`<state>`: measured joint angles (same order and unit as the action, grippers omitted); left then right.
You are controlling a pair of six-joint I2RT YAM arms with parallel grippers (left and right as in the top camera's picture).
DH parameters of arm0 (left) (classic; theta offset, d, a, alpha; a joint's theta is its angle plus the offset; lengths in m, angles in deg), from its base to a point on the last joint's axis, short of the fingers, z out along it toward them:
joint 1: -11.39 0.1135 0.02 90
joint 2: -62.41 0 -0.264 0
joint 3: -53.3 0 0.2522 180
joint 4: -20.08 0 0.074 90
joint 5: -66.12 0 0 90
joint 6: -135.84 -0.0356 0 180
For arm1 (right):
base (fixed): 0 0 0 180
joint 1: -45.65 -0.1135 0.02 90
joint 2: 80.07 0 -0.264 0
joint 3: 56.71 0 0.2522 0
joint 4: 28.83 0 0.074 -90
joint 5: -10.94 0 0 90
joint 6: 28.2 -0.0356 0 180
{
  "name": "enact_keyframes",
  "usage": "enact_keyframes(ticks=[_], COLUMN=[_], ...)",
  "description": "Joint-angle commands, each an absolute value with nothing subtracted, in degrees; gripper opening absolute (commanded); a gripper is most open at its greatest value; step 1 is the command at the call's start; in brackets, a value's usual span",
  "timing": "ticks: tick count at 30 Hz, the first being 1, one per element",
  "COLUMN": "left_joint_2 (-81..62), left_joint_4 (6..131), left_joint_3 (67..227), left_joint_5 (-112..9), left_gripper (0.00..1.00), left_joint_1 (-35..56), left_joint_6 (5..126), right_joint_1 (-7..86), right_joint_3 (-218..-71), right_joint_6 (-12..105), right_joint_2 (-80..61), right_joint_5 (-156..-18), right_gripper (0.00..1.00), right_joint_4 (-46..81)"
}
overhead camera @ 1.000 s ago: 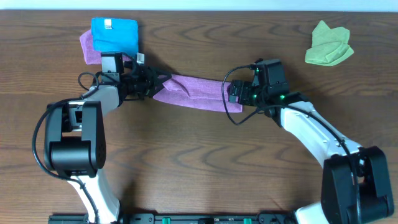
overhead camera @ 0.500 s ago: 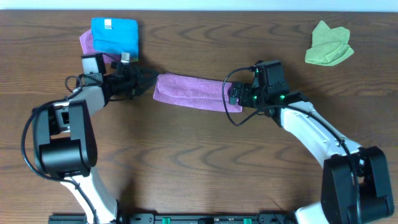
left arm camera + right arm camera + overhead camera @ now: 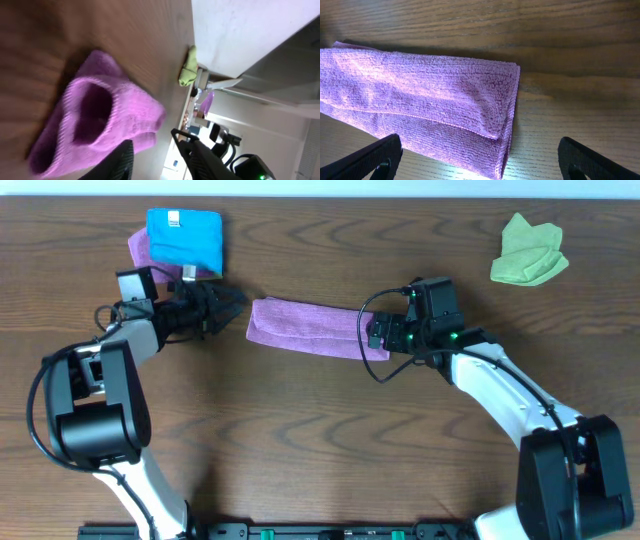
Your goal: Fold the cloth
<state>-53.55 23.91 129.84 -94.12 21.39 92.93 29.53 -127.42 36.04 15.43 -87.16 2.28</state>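
Though cropped, right tool [image 3: 480, 159] wide apart.

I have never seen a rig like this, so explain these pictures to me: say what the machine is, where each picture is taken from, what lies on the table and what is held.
This is a robot: two arms at a brown wooden table, each ending in a two-finger gripper. The wide picture looks down from above; the other two come from a camera on each wrist. In the middle lies a long purple terry cloth, folded into a strip. The left gripper stands open just off one end; the right gripper is open at the other end. Neither holds anything. At the back, a folded blue cloth lies on another purple cloth, and a crumpled green cloth sits in the far corner.
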Motion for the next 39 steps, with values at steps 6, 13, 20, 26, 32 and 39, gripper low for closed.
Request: enact_keyframes(ticks=[6, 13, 20, 26, 32, 39], left_joint_2=[-54.47, -54.47, -54.47, -54.49, -54.49, -55.48], left_joint_4=[20.41, 35.16, 65.28, 67.05, 66.03, 63.73], left_joint_3=[135.48, 142.02, 152.75, 153.84, 153.84, 153.8], left_joint_5=[-87.93, -74.66, -46.56, -34.12, -27.24, -26.67], left_gripper=[0.08, 0.06, 0.06, 0.06, 0.06, 0.06], left_joint_1=[14.05, 9.61, 4.87, 0.95, -1.76, -2.26], left_joint_6=[98.83, 89.19, 69.65, 67.64, 66.11, 66.2], right_joint_1=[29.44, 33.33, 39.52, 41.18, 41.18, 41.09], right_joint_3=[-127.79, -127.79, -127.79, -126.59, -121.23, -115.24], right_joint_6=[30.9, 21.94, 23.12, 23.73, 22.29, 17.42], right_joint_2=[14.32, 14.32, 14.32, 14.34, 14.34, 14.34], right_joint_5=[-91.38, -102.66, -111.68, -113.45, -114.57, -116.03], right_gripper=[0.99, 0.99, 0.99, 0.99, 0.99, 0.99], right_joint_4=[2.89, 3.78, 3.85, 4.26, 0.7, -7.84])
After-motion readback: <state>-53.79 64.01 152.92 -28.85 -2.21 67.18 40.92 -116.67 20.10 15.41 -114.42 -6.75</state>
